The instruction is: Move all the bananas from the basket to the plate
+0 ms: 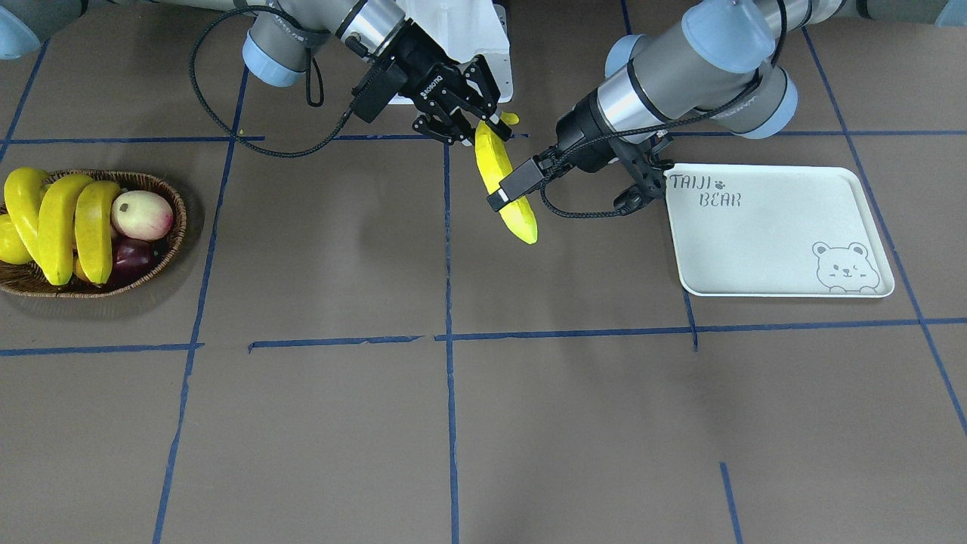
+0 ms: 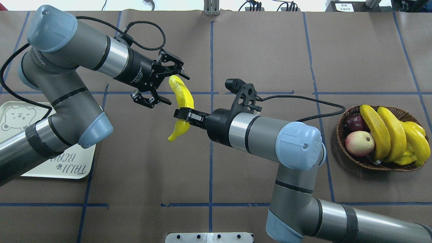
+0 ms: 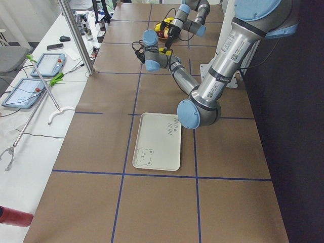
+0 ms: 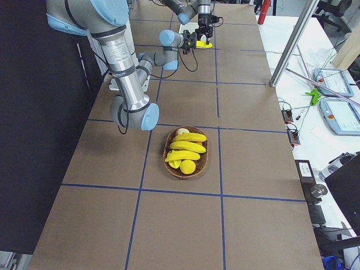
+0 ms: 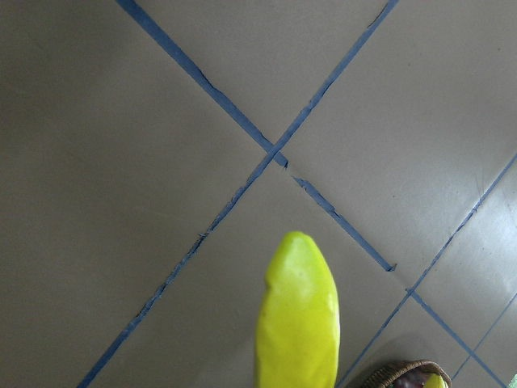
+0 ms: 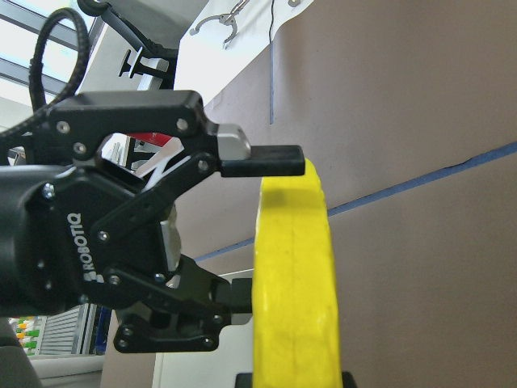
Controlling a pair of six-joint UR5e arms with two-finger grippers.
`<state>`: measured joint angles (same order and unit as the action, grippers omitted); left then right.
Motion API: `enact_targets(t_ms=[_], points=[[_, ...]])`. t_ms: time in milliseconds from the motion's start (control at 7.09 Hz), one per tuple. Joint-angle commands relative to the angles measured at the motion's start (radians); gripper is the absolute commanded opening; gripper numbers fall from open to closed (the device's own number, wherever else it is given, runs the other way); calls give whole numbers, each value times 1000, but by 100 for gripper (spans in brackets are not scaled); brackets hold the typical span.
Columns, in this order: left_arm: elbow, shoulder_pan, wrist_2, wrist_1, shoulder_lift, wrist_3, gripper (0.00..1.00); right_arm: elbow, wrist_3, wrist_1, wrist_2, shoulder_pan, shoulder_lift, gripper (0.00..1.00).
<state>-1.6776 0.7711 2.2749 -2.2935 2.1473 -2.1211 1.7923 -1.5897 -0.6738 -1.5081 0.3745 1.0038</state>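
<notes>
One yellow banana (image 2: pixel 185 97) hangs in the air over the middle of the table. My right gripper (image 2: pixel 182 114) is shut on it a little below its middle, reaching in from the basket side. My left gripper (image 2: pixel 178 90) is open, and its fingers (image 6: pixel 275 159) straddle the banana's far end; I cannot tell whether they touch it. Three more bananas (image 1: pixel 59 227) lie in the brown wicker basket (image 1: pixel 175 227) at the table's end on my right. The off-white plate (image 1: pixel 770 234) with the bear drawing lies bare on my left side.
A pink-yellow round fruit (image 1: pixel 142 214) and a dark red fruit (image 1: pixel 132 257) share the basket with the bananas. Blue tape lines (image 1: pixel 448 249) divide the brown table top. The white robot mount (image 1: pixel 472 45) stands at the near edge between the arms.
</notes>
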Motion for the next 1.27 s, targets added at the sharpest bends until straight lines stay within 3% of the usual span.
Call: enact_targets(t_ms=[0,282,423,705,846,987,1128], points=[[3,-9,0,-4,0,0,72,1,19,0,2,-2,-1,6],[3,-10,0,-6,0,0,61,1,63,-1,5,-8,1,6],[1,-10,0,-6,0,-2,46,1,65,0,3,-9,1,8],[-4,-9,0,-4,0,-8,5,-1,88,0,-4,-11,3,17],[-2,-7,0,-3,-3,-8,0,-2,100,2,-4,-15,1,33],[-2,-7,0,-3,-6,-8,0,1,90,-3,-3,-19,-2,99],[-2,-7,0,-3,-7,-8,0,2,89,2,-9,-17,-1,100]])
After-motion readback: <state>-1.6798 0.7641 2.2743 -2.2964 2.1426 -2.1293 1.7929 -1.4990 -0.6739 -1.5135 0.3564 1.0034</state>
